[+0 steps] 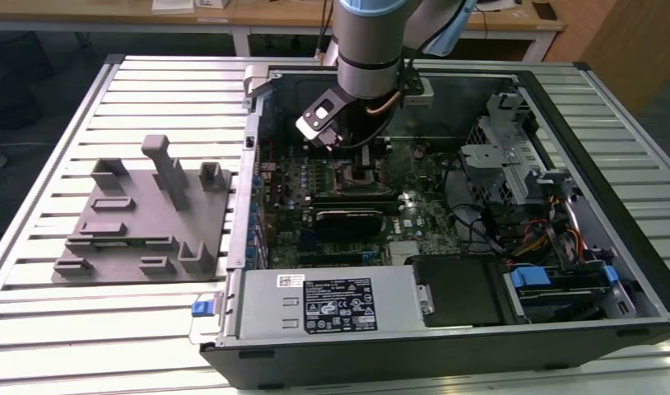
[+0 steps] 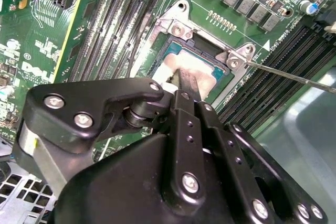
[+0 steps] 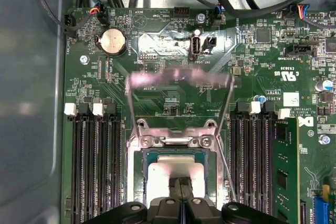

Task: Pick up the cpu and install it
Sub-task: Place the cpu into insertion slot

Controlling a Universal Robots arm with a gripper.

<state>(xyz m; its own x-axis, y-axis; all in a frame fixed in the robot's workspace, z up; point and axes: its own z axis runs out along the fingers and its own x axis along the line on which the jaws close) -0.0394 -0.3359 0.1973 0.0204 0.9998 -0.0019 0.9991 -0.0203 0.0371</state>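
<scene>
One cpu, one socket, one hand.
The cpu (image 3: 164, 176) lies flat in the socket (image 3: 173, 140) on the board (image 3: 247, 66) inside the computer case (image 1: 445, 355). The hand (image 3: 181, 183) is clenched: fingers pressed together, nothing between them, tips at the centre of the cpu's metal plate.

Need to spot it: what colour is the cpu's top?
Silvery metal; the cpu shows best in the first wrist view.
</scene>
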